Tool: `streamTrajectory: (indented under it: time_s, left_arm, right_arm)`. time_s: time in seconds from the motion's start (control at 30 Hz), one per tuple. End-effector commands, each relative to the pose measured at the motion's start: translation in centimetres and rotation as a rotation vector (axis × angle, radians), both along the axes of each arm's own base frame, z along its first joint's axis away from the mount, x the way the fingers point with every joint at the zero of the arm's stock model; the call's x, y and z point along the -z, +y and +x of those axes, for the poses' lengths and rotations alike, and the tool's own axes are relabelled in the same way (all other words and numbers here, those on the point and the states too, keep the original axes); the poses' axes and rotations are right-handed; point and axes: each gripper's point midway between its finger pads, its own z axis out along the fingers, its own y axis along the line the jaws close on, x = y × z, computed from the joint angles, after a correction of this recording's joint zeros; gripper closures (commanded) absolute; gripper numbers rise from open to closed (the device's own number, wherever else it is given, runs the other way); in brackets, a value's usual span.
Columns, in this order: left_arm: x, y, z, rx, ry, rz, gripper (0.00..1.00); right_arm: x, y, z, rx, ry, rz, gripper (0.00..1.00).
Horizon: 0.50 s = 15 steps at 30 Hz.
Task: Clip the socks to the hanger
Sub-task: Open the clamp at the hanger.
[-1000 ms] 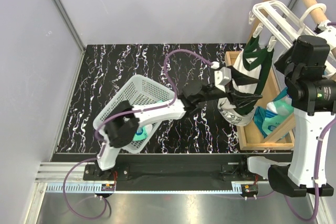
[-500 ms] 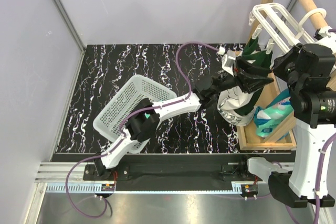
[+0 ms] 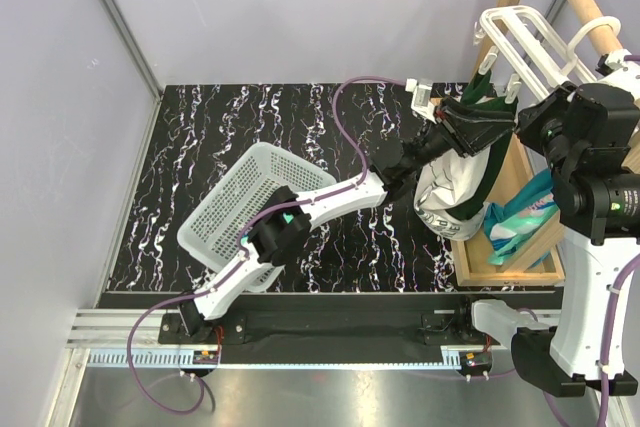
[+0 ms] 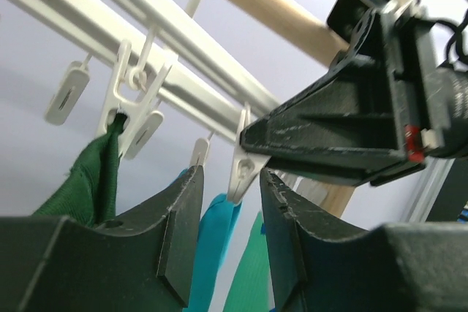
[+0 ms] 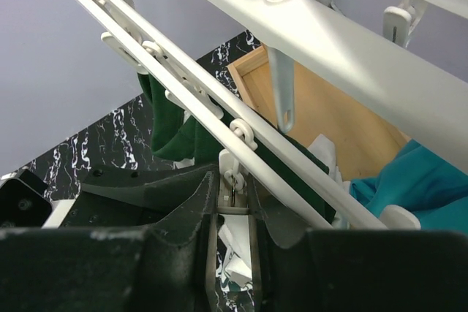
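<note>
Closing in: left gripper (image 4: 230, 180), newly up at the hanger (image 5: 351, 45) far right, narrows its still-spread jaws astride a clip (image 4: 239, 155) (right gripper (image 5: 234, 195) pinches its top); socks (image 3: 522, 217) hang below, clipped.

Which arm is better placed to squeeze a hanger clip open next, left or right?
Right. The right gripper is pinched shut on a clip of the hanger; the left gripper has its fingers standing apart.
</note>
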Motion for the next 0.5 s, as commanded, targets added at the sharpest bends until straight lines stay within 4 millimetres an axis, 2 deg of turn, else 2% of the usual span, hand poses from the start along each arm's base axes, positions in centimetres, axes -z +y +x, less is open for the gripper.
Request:
streamTrajectory:
  time_s: [0.0,0.13,0.27,0.47]
  left_arm:
    - [-3.5,2.7,0.0,-0.001,-0.014,-0.126,0.58]
    - [-3.7,2.6,-0.4,0.02,-0.029,-0.122,0.59]
    - [-2.9,2.3,-0.7,0.035,-0.03,-0.109,0.59]
    - [-2.7,1.9,-1.4,0.04,-0.061,-0.089,0.51]
  right_arm:
    - [2.2,1.1,-0.8,-0.051,0.092,0.038,0.93]
    - [2.4,1.2,-0.6,-0.054,0.098,0.038,0.92]
    - [1.9,1.3,-0.6,-0.053,0.083,0.046,0.93]
    - [2.0,1.7,-0.5,-0.069,0.087,0.064,0.92]
